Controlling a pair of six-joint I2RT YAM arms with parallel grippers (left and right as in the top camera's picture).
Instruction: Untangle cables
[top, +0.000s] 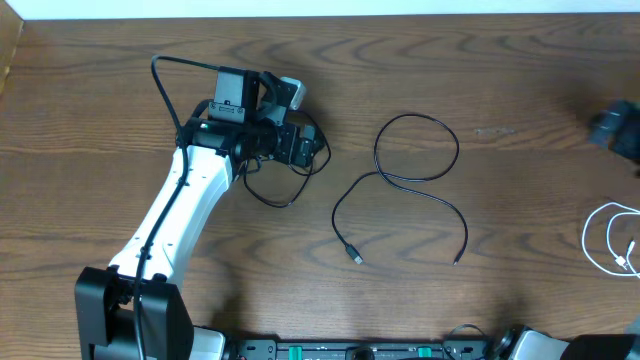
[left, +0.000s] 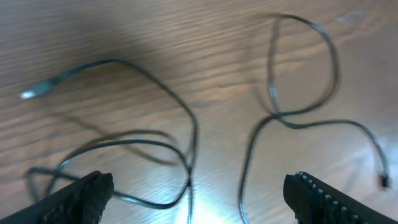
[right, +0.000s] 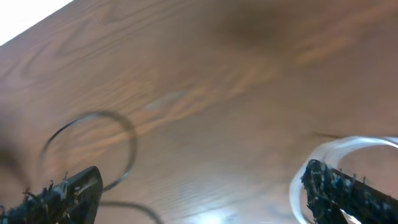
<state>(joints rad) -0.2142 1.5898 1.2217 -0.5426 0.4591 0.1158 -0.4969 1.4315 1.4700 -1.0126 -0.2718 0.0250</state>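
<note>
Left arm (top: 185, 210) is seen nearest, stretched toward the upper left of the wooden table (top: 500, 300), with the left gripper (left: 199, 180) spread wide and empty. At centre the black cable (top: 380, 173) is laid in a self-crossing loop. At the right edge the white cable (top: 586, 238) is coiled under the right gripper (right: 202, 169), likewise wide and empty. Separation is judged done; next, the loop is to be pulled straight by a plug end.

white cable (top: 585, 238) cut by R edge, R end effector (top: 618, 132) blurred
</note>
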